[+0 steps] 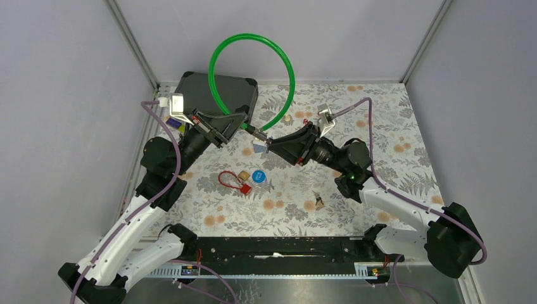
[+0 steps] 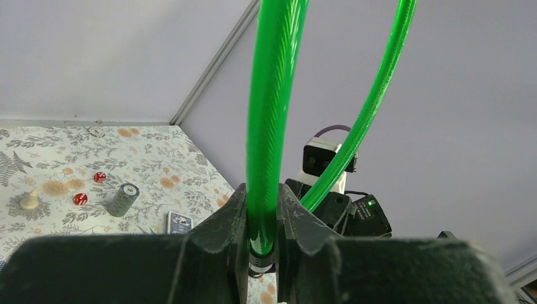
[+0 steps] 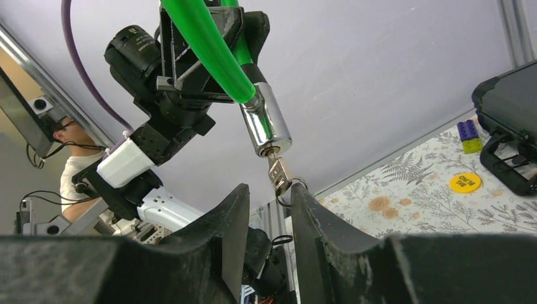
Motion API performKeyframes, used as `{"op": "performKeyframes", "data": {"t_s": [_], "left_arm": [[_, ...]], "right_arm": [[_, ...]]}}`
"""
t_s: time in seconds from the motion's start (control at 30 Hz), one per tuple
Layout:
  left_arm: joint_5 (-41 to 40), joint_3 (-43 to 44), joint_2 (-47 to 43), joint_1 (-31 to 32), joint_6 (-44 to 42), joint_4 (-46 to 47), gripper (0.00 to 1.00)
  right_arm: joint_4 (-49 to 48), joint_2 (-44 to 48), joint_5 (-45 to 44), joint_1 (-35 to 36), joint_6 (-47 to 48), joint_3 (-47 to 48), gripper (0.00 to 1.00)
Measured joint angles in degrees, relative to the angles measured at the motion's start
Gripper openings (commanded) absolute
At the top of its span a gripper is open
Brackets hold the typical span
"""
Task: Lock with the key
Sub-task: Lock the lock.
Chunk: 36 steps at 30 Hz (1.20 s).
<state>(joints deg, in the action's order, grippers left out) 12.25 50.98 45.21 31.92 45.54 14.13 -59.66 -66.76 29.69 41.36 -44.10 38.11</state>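
A green cable lock [image 1: 218, 60] loops up over the back of the table. Its chrome cylinder [image 3: 268, 126] hangs in the air, and the key [image 3: 277, 172] sticks out of its end with a key ring on it. My left gripper [image 1: 242, 125] is shut on the green cable [image 2: 269, 126] just above the black collar; in the left wrist view [image 2: 261, 197] both fingers press the cable. My right gripper [image 1: 270, 146] is open. In the right wrist view [image 3: 270, 191] the key sits just beyond the tips, and its ring touches the right finger [image 3: 303, 202].
A black case [image 1: 221, 88] stands at the back left, with toy bricks [image 1: 172, 121] beside it. A small red-looped padlock [image 1: 233, 180] and a blue disc [image 1: 258, 176] lie mid-table. Poker chips [image 2: 123, 199], red dice [image 2: 99, 177], a pawn [image 2: 28, 201] and a card deck [image 2: 178, 222] lie just behind the middle.
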Motion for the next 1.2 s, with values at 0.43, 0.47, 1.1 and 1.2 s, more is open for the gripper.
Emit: {"op": "performKeyframes", "data": {"t_s": [0.43,0.47,1.1,1.2], "left_arm": [[0.0,-0.9,0.0,0.6,0.0,1.0,0.0],[0.0,-0.9,0.0,0.6,0.0,1.0,0.0],[-0.3,-0.9,-0.4,0.8,-2.2,0.5,0.0],[-0.2,-0.9,-0.5,0.8,-2.2,0.6,0.0]], "right_arm": [[0.1,0.3,-2.6,0.0,0.8,-0.2,0.4],[0.1,0.3,-2.6,0.0,0.9,-0.2,0.41],[15.7,8.5,-2.1,0.0,14.3,2.0,0.41],[15.6,8.5,-1.0,0.0,15.6,2.0,0.41]]}}
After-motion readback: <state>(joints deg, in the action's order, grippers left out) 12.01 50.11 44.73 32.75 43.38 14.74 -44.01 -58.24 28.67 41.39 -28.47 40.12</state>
